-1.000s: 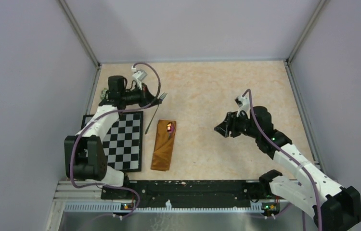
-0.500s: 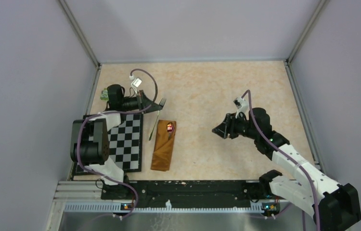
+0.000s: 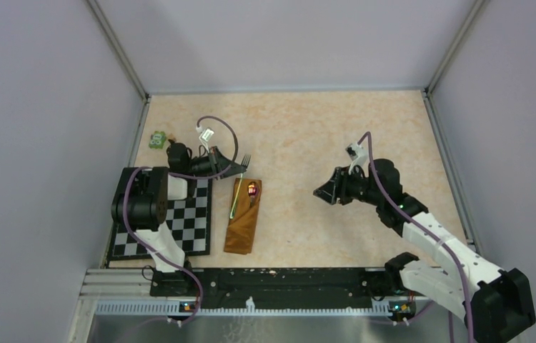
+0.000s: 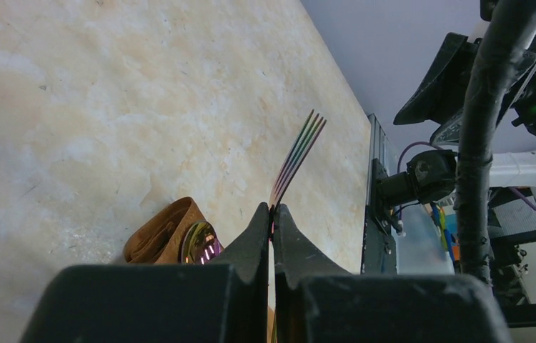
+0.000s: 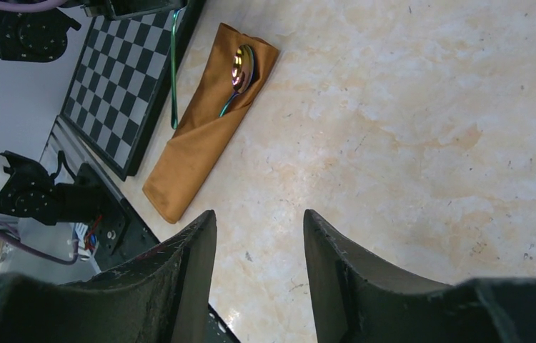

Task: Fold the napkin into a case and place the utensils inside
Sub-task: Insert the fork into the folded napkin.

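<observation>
Top external view: a beige marbled surface (image 3: 308,128) between plain grey walls, with two robot arms reaching in from the bottom edge.
Left hand (image 4: 272,209): left of centre in the top view, just above the checkered mat's upper right corner; its fingers are pressed together on the neck of a fork.
Fork (image 4: 298,153): rainbow-iridescent tines point toward the upper right in the top view. The thin handle slants down from the grip along the left edge of the case. Whether its end touches the cloth cannot be told.
Case (image 3: 244,218): rust-orange napkin folded into a narrow flat pouch, lying lengthwise at centre left, just right of the mat.
Spoon (image 5: 240,64): shiny iridescent bowl sticks out of the case's upper end, the handle tucked under the diagonal flap.
Checkered mat (image 3: 179,221): black and white, flat at lower left, its right edge near the case.
Green toy (image 3: 156,140): small, at upper left near the wall, right beside a small brown object.
Right hand (image 5: 259,218): right of centre in the top view, well apart from the case. Its fingers are spread with nothing between them, and only bare surface shows below.
</observation>
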`<state>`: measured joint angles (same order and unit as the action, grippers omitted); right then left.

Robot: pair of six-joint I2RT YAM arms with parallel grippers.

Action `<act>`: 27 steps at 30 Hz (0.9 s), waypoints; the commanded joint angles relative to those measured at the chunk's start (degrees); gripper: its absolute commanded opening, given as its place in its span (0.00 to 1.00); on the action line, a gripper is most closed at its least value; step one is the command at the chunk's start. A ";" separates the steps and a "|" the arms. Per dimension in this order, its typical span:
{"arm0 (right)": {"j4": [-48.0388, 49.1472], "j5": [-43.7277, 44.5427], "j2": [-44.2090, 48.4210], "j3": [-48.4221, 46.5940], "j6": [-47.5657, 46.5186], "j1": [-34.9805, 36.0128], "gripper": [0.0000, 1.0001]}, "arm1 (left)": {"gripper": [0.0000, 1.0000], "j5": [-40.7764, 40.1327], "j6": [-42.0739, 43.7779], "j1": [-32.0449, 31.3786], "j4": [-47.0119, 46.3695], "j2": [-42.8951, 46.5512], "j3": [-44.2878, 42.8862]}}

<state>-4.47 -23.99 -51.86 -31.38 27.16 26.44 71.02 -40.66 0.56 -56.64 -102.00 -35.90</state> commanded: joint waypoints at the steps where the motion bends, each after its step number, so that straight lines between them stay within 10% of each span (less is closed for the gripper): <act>1: 2.15 -0.55 0.75 0.12 0.20 -0.51 0.47 | 0.00 -1.29 -4.19 -0.30 -9.91 -0.87 0.52; 17: 2.18 -0.89 1.32 0.58 0.53 -0.51 0.47 | 0.00 -3.58 -4.81 -3.28 -10.48 -3.78 3.43; 27: 1.94 -0.96 1.61 0.61 0.55 -0.52 0.47 | 0.00 -5.41 1.43 -3.07 4.45 0.70 5.67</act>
<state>-4.21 -24.18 -51.40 -30.70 27.66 26.44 66.39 -43.46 -2.57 -58.08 -105.38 -31.00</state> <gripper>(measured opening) 0.472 0.008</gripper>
